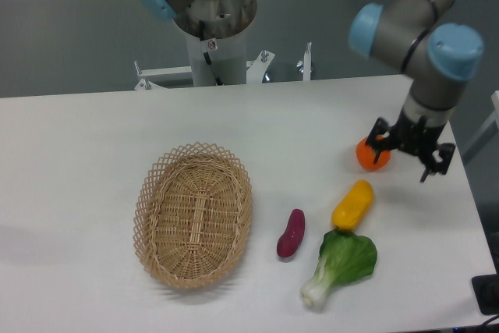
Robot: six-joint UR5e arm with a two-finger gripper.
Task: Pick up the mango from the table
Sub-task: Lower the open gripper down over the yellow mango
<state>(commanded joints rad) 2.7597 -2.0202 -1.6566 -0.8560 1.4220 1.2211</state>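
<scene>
Gripper (409, 148) hangs low over the right end of the table (86, 138), close to the right edge. Its dark fingers point down and are spread apart, nothing between them; the tips are clear of the tabletop.

Orange (372, 154) sits just to the camera-left of the jaws, partly hidden behind one finger; contact with it cannot be judged.

Mango (353, 204) lies on the table nearer the camera than the jaws and a little to their left, apart from them. Yellow, long axis tilted, its lower end just beside or touching the bok choy's leaves.

Bok choy (341, 266) lies beyond the mango from the jaws, toward the front edge, white stem end pointing to the front-left.

Purple sweet potato (291, 233) lies further left of the mango, apart from it, with white tabletop between them.

Wicker basket (194, 214), oval, open-weave, stands well to the left of the jaws, past the sweet potato. Only its woven bottom shows inside.

Bare white table surface runs behind the jaws to the rear edge, and between the orange and the basket.
</scene>
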